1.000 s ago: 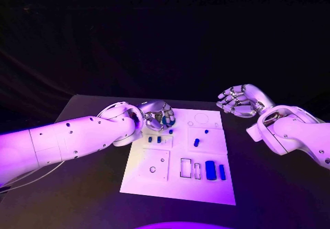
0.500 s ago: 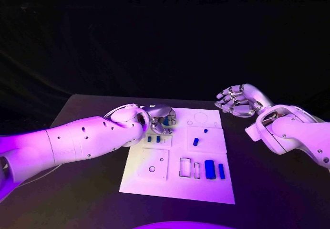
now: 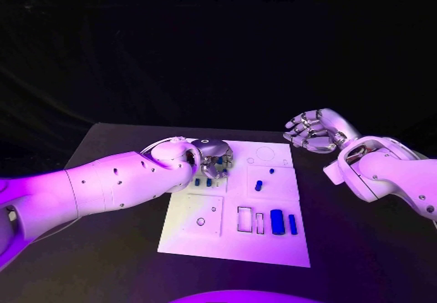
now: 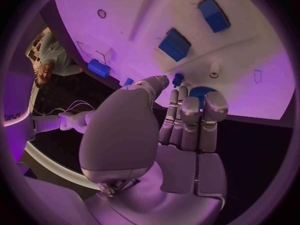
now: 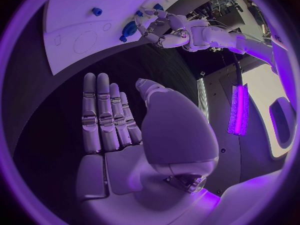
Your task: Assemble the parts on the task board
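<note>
Head view: left hand (image 3: 213, 159) hovering over task board (image 3: 235, 243) far-left corner, fingers bunching round blue part (image 3: 220, 161). Right hand (image 3: 312, 131) hanging beside board, holding nothing.

Left wrist view: fingertips (image 4: 180, 94) touching round blue part (image 4: 201, 91); firm grasp — cannot tell.

Right wrist view: right hand (image 5: 119, 125) lying flat, released.

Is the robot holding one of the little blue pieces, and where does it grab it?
The left robot hand has its fingers around a round blue part at the task board edge; the exact grip cannot be told. The right robot hand holds nothing.

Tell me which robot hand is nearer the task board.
Left. The left robot hand is over the task board at its far left corner; the right robot hand hovers off its far right corner.
</note>
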You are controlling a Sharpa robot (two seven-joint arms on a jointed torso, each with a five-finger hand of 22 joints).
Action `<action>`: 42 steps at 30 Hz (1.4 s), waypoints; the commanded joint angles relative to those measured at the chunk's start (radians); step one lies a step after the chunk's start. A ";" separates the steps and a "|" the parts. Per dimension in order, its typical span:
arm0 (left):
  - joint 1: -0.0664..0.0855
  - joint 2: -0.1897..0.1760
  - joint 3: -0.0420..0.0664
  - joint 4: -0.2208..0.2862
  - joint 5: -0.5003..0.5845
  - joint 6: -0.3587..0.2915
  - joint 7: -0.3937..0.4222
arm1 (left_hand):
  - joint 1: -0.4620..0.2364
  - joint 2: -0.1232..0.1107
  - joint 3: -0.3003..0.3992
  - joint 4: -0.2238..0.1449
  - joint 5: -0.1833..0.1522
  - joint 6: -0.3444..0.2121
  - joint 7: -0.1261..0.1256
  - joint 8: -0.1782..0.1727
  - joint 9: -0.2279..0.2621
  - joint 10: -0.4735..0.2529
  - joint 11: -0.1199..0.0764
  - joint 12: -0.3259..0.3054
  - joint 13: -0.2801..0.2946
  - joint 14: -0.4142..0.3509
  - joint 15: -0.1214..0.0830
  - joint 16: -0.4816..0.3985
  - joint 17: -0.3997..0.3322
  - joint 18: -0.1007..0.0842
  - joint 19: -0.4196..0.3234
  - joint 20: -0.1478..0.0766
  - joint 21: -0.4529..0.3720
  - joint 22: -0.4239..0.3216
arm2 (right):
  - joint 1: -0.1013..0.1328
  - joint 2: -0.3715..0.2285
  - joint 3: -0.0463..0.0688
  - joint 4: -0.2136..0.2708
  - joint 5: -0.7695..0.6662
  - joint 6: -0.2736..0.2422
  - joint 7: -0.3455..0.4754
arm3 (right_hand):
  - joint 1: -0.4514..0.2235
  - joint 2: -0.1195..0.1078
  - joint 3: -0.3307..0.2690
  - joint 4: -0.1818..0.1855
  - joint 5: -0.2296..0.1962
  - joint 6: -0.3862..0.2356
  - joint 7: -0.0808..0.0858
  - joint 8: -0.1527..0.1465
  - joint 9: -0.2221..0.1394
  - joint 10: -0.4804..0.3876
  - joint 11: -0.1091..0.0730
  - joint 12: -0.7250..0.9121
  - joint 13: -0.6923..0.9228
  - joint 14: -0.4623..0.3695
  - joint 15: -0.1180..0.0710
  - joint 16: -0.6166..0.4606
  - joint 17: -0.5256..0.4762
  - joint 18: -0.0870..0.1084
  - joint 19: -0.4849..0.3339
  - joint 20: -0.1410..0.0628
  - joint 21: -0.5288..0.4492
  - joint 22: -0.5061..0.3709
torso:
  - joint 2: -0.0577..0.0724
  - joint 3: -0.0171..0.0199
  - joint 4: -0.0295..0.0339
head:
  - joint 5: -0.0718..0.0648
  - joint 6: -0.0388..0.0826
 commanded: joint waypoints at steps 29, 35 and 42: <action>-0.004 0.032 0.000 -0.035 -0.018 0.089 -0.036 | 0.053 0.035 0.081 -0.047 -0.016 0.052 0.010 -0.041 -0.037 0.082 -0.009 -0.043 -0.053 0.044 -0.011 0.064 0.020 -0.028 0.065 -0.011 0.075 0.084 | 0.000 -0.001 0.000 0.008 -0.014 0.008 0.006 | 0.005 0.002 0.004 0.002 0.004 0.010 0.013 -0.005 -0.002 0.006 0.002 -0.007 -0.005 0.008 0.000 -0.010 -0.003 0.011 0.006 0.001 -0.006 -0.005 | -0.001 0.0007 -0.0002 | -0.004 -0.004; -0.006 0.033 0.000 -0.039 -0.019 0.076 -0.037 | 0.063 0.044 0.098 -0.071 -0.022 0.082 0.007 -0.042 -0.041 0.118 -0.017 -0.048 -0.059 0.061 -0.019 0.075 0.027 -0.035 0.093 -0.018 0.101 0.117 | 0.000 -0.002 0.000 0.009 -0.014 0.008 0.007 | 0.005 0.002 0.004 0.002 0.004 0.010 0.013 -0.005 -0.002 0.006 0.002 -0.007 -0.005 0.008 0.000 -0.010 -0.003 0.011 0.006 0.001 -0.006 -0.005 | -0.002 0.0009 -0.0004 | -0.004 -0.004; -0.007 0.029 0.000 -0.035 -0.018 0.035 -0.021 | 0.055 0.047 0.110 -0.086 -0.023 0.110 0.005 -0.048 -0.045 0.147 -0.019 -0.064 -0.067 0.071 -0.022 0.080 0.025 -0.041 0.111 -0.023 0.119 0.138 | 0.000 -0.002 0.000 0.009 -0.014 0.007 0.007 | 0.005 0.002 0.004 0.002 0.004 0.010 0.013 -0.005 -0.002 0.006 0.002 -0.007 -0.005 0.008 0.000 -0.010 -0.003 0.011 0.006 0.001 -0.006 -0.005 | -0.003 0.0009 0.0002 | -0.004 -0.002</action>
